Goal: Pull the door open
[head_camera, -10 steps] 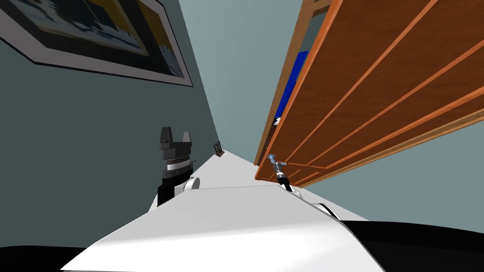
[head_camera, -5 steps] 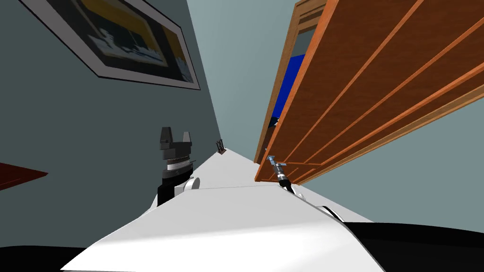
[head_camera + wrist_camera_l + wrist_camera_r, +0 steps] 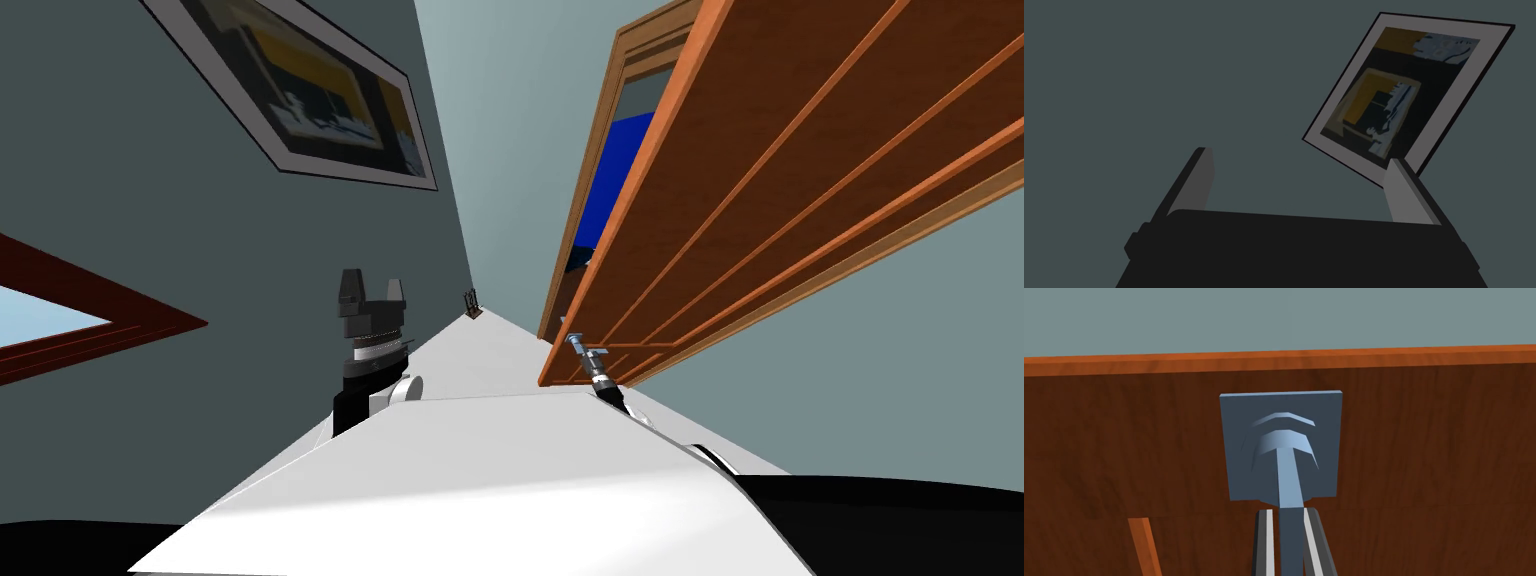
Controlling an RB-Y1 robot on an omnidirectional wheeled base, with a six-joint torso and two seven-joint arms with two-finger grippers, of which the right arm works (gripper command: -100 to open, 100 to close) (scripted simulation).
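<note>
Right now your right gripper (image 3: pixel 1289 514) is clenched on the door handle (image 3: pixel 1288 473). Its two light grey fingers (image 3: pixel 1267 528) press the sides of the blue-grey lever, which runs up from between them to a square plate (image 3: pixel 1234 433) of the same colour. The plate lies flat on the brown wooden door (image 3: pixel 1434 438), near the door's orange-brown edge, and grey-green wall shows beyond that edge. A thin orange strip of moulding (image 3: pixel 1144 543) crosses the door's face beside the fingers.

In the head view you see the right gripper (image 3: pixel 578 343) small, at the handle, close to the free edge of the door (image 3: pixel 800 180). The door stands swung out of its frame (image 3: pixel 600 150). In the gap between them a bright blue surface (image 3: pixel 615 170) shows, with a dark patch under it.

Your left gripper (image 3: pixel 371 297) is held up on your left side, well apart from the door. In its wrist view its fingers (image 3: pixel 1201 175) are spread wide with nothing between them.

A framed picture (image 3: pixel 330 100) hangs on the left wall, and a dark red window frame (image 3: pixel 120 320) lies further left. A small dark object (image 3: pixel 472 302) stands far down the pale floor (image 3: pixel 480 345); you cannot tell what it is.
</note>
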